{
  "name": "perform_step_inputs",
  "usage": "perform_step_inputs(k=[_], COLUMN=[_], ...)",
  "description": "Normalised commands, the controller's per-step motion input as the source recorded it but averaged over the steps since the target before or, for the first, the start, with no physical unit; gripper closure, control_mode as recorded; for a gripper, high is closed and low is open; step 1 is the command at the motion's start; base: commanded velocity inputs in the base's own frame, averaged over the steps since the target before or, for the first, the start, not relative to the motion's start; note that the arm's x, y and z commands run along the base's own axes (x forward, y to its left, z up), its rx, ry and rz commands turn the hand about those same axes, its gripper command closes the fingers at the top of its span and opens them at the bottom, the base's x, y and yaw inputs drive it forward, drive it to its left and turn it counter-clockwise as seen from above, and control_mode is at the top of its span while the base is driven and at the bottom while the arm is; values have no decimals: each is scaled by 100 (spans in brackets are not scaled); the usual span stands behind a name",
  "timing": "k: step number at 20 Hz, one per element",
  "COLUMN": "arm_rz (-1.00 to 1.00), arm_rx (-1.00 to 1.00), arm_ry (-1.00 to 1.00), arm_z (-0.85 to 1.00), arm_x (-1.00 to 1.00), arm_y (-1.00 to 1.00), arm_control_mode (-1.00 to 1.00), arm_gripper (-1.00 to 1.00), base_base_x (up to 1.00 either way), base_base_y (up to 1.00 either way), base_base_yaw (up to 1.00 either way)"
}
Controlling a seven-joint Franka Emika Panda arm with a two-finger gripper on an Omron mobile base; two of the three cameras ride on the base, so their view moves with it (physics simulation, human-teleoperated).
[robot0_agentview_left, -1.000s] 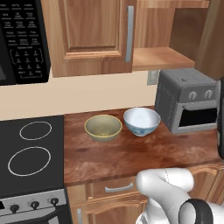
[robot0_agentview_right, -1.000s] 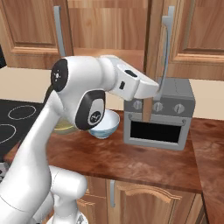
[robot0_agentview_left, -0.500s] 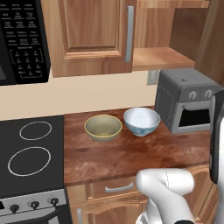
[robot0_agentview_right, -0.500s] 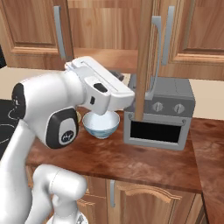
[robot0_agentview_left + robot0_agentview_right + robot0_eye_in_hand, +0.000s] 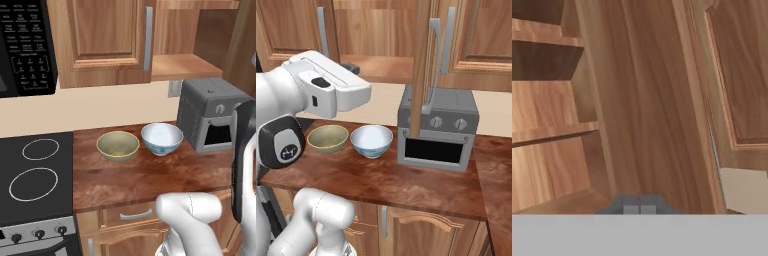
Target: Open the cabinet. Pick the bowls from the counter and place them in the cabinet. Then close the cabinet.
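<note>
The cabinet point(image 5: 105, 40) has its left door shut and its right door point(image 5: 420, 70) swung out, edge-on in the right base view, baring a shelf point(image 5: 184, 66). An olive-yellow bowl point(image 5: 118, 145) point(image 5: 328, 138) and a white bowl with blue markings point(image 5: 161, 138) point(image 5: 371, 141) sit side by side on the counter point(image 5: 150, 180). In the hand view my gripper point(image 5: 638, 209) is shut on nothing, up at the cabinet. It faces the inner side of the open door point(image 5: 647, 100), with the shelves point(image 5: 547, 130) to the left.
A grey toaster oven point(image 5: 210, 120) point(image 5: 436, 130) stands on the counter right of the bowls, under the open door. A black microwave point(image 5: 25, 45) hangs at the left above the black stovetop point(image 5: 35, 170). Another wall cabinet point(image 5: 481, 35) adjoins on the right.
The right cabinet door is still open. My arm has swept to the left across the right base view. The bowls have not moved and the gripper stays shut.
</note>
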Motion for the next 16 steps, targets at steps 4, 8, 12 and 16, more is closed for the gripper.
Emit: perform_step_inputs(k=[4, 8, 12, 16], arm_rz=[15, 15, 19, 29], arm_rx=[14, 12, 4, -5], arm_ry=[20, 5, 3, -3], arm_z=[9, -2, -8, -32], arm_x=[-21, -22, -8, 0], arm_y=[82, 73, 80, 72], arm_control_mode=[-100, -100, -100, -100], arm_gripper=[100, 100, 100, 100], base_base_x=[0, 0, 0, 0], base_base_y=[0, 0, 0, 0], base_base_yaw=[0, 0, 0, 0])
